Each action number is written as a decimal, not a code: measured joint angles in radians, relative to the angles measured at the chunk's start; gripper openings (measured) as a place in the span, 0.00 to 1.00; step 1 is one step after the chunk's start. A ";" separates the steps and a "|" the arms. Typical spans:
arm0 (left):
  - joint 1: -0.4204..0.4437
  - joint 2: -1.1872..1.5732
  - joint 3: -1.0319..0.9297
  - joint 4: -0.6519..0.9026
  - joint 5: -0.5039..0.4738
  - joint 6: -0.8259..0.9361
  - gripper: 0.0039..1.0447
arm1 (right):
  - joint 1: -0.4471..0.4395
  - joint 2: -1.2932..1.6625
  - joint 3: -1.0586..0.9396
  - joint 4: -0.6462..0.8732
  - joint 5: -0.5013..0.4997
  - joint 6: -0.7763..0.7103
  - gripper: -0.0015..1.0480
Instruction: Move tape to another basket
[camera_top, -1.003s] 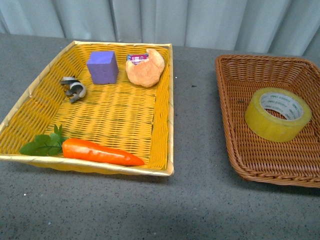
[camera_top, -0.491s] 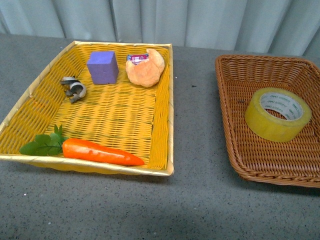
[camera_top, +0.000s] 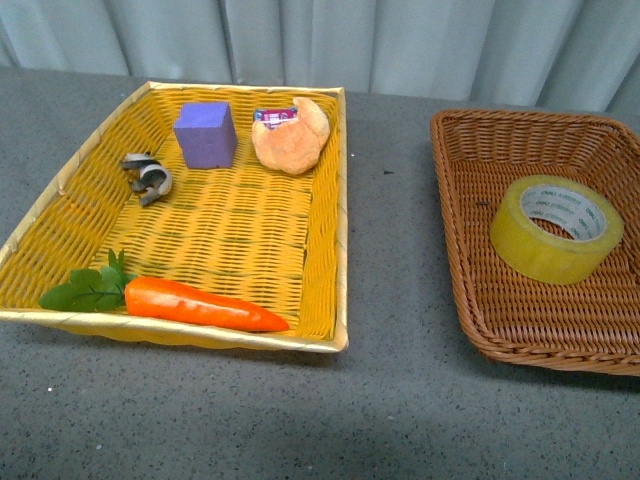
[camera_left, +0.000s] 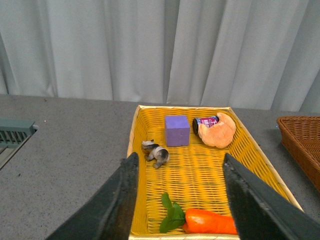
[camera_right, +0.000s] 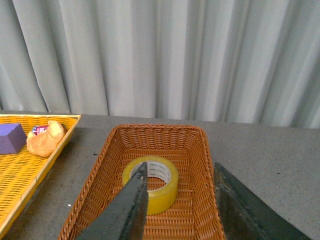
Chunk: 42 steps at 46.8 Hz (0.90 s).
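The tape (camera_top: 556, 229) lies flat inside the brown basket (camera_top: 470, 180), apart from the yellow tray (camera_top: 335, 200) with the carrot (camera_top: 200, 304). The right gripper (camera_right: 180, 200) and the left gripper (camera_left: 177, 200) are both only partly open and empty. I judge the move is not started.

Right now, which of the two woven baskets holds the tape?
The brown wicker basket on the right holds the tape, alone. The yellow basket holds a carrot, purple block, bread and metal clip instead.
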 joint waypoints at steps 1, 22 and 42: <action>0.000 0.000 0.000 0.000 0.000 0.000 0.52 | 0.000 0.000 0.000 0.000 0.000 0.000 0.41; 0.000 0.000 0.000 0.000 0.000 0.001 0.94 | 0.000 0.000 0.000 0.000 0.000 0.001 0.91; 0.000 0.000 0.000 0.000 0.000 0.001 0.94 | 0.000 0.000 0.000 0.000 0.000 0.000 0.91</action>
